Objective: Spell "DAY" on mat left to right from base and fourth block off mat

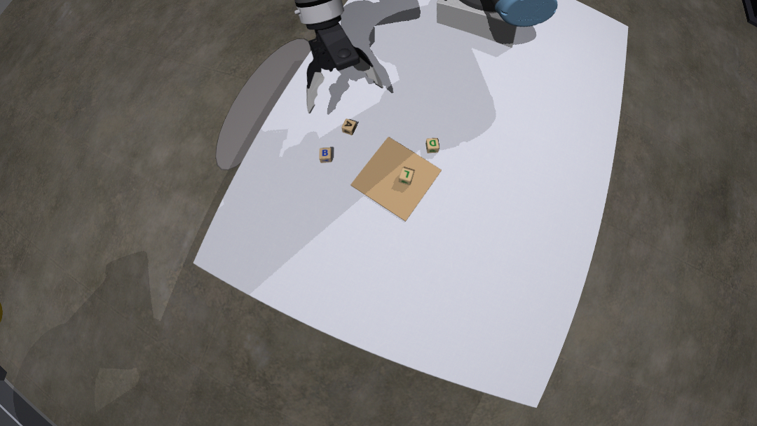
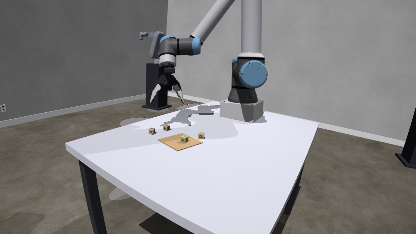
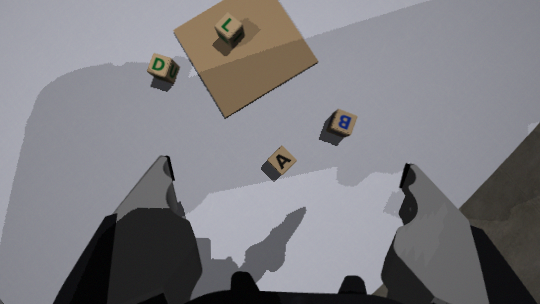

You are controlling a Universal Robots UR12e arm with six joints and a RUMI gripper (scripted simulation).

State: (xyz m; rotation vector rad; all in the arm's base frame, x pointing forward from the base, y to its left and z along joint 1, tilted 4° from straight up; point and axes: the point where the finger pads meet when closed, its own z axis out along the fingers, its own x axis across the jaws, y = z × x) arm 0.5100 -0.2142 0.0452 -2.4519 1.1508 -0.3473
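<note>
The mat carries one block, the L block, with a green L on top. The D block, green D up, sits off the mat near its edge. The A block, black A up, and the B block, blue B up, lie off the mat. The B block's side shows a blue Y in the exterior view. My gripper is open and empty, high above the table.
The white table bears everything. The robot's base block stands at its back. The table's side edge lies beyond the B block, with floor past it.
</note>
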